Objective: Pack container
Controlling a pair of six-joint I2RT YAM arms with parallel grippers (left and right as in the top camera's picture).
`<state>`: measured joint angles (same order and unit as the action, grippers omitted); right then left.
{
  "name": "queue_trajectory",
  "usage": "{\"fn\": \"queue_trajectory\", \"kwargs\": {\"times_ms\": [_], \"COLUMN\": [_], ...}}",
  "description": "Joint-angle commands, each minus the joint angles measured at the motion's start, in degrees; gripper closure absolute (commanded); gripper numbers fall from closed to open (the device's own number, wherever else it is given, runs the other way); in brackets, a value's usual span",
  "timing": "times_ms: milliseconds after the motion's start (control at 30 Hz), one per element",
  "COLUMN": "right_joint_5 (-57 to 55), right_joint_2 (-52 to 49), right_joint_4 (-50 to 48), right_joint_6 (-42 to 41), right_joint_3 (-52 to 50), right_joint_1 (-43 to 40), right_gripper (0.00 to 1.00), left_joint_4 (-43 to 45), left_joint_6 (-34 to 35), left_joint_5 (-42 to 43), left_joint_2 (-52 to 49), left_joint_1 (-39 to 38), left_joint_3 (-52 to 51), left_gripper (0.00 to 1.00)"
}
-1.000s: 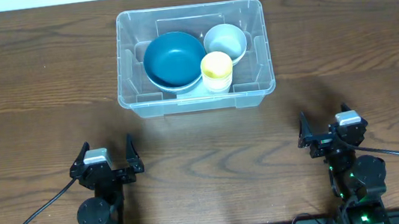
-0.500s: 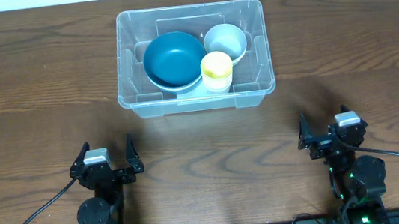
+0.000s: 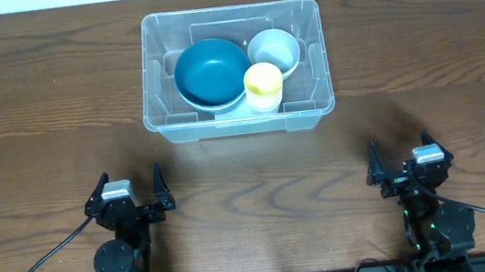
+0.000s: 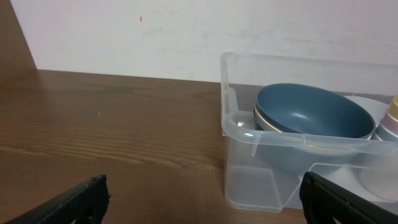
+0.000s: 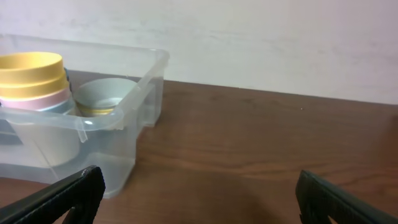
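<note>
**A:** Start at the left. How does that arm stand?

**B:** The left gripper (image 3: pixel 129 178) sits low over the wooden table (image 3: pixel 37 104) with its jaws spread wide and nothing between them. In its wrist view the dark fingertips (image 4: pixel 78 200) stand at the two bottom corners, with bare wood and, on the right, the container's near corner showing between them.

**A:** And the container?

**B:** The container (image 3: pixel 239 125) stands upright on the table, ahead of the left gripper and off to its right, well apart from it. From that wrist its near left corner is the closest part.

**A:** What is in it?

**B:** On the side nearer the left gripper there is a dark blue bowl (image 3: pixel 210 71), nested in a cream bowl (image 4: pixel 267 122) whose rim shows just beneath it. Further right, towards the far wall, sits a pale grey bowl (image 3: pixel 274 50). Just in front of that is a stack of cups (image 3: pixel 264 80), yellow on top with a pink one under it, close beside the blue bowl's rim.

**A:** And the right arm?

**B:** The right gripper (image 3: pixel 399 150) is also low over the table, spread open and holding nothing. The container lies ahead of it and to its left, well apart, and the cup stack is the item nearest this gripper.
</note>
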<state>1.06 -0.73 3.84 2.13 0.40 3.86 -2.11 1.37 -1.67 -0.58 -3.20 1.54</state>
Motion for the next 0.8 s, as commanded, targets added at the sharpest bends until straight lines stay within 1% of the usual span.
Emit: {"fn": "queue_trajectory", "kwargs": {"times_ms": [0, 100, 233, 400, 767], "right_joint_5": [-0.8, -0.9, -1.0, -1.0, -1.4], "right_joint_2": [0.5, 0.5, 0.5, 0.5, 0.5], "right_joint_4": [0.3, 0.3, 0.4, 0.4, 0.3], "right_joint_6": [5.0, 7.1, 7.5, 10.6, 9.0], "right_joint_3": [-0.1, -0.1, -0.1, -0.1, -0.1], "right_joint_1": [-0.6, -0.6, -0.6, -0.6, -0.6], "right_gripper": [0.01, 0.01, 0.01, 0.01, 0.01], "left_joint_4": [-1.9, -1.9, -1.9, -1.9, -1.9], "left_joint_6": [-0.9, -0.9, -0.9, -0.9, -0.9], "left_joint_5": [-0.4, -0.4, -0.4, -0.4, -0.4], "left_joint_2": [0.3, 0.3, 0.3, 0.3, 0.3], "left_joint_1": [0.3, 0.3, 0.3, 0.3, 0.3], "left_joint_3": [-1.3, -1.3, -1.3, -1.3, -1.3], "left_gripper": [0.02, 0.02, 0.02, 0.02, 0.02]}}
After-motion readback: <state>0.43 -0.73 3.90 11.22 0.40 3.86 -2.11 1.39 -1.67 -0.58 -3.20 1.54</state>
